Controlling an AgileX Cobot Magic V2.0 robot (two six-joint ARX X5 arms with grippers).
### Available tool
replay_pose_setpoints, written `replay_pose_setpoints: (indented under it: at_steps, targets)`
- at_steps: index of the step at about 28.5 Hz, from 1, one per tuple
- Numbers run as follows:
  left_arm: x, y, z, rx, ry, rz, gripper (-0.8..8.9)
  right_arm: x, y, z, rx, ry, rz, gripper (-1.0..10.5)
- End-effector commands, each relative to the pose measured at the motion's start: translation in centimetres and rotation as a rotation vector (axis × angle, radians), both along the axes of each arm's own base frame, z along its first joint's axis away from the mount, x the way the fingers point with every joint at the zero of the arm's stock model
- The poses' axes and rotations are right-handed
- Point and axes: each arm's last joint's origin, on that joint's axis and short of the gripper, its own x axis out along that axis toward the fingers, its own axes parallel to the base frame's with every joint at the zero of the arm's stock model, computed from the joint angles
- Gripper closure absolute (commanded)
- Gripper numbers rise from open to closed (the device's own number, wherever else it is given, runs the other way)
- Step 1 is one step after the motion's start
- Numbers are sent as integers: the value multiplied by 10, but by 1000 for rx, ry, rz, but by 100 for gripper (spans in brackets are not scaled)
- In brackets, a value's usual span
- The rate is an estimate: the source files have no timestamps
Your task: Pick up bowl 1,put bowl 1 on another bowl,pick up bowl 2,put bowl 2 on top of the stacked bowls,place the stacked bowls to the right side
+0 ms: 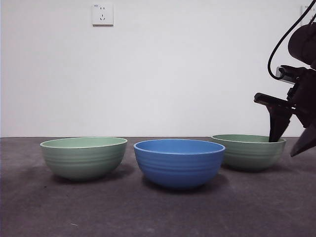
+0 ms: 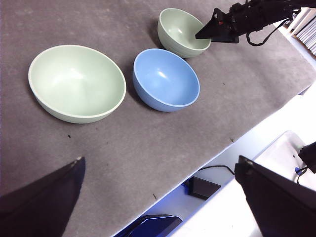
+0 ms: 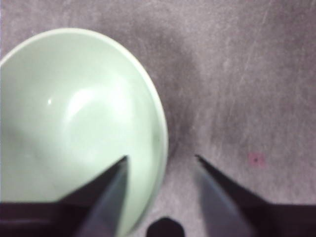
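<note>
blue bowl [image 1: 179,162] nearest, right pincer [image 3: 160,160] spread astride far green bowl's [image 1: 249,151] rim; left pincer [image 2: 158,197] spread, aloft

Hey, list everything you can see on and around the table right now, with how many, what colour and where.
Blue bowl: one, blue, ribbed, middle of the row, nearest the front camera, empty.
Pale green bowls: two, sage green, ribbed; one at the left end of the row, one at the right end, both empty, none stacked.
Table: one, dark grey cloth surface under all three bowls.
Wall sockets: two, white, on the wall behind.
Right claw: one, black, open, straddling the rim of the right-end green bowl, one jaw inside and one outside.
Left claw: one, black, open, held high over the table's near edge, holding nothing.
</note>
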Motion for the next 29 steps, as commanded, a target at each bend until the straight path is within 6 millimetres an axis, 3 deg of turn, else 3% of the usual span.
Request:
replay_pose_setpoints:
  at_steps: [1,4,14,22,29]
  targets:
    - [1,0,0,6,-12,-9,212,3,1,-2,3,-13,-5,866]
    - [1,0,0,6,-12,-9,212,5,1,-1,5,-28,-5,958]
    - [0,0,0,6,-12,-9,212,5,1,3,5,-51,-6,959]
    - [0,0,0,6,-12,-9,212,-12,9,47,29,-185,30,959]
    - [1,0,0,6,-12,-9,212,-41,44,75,33,-228,180,959]
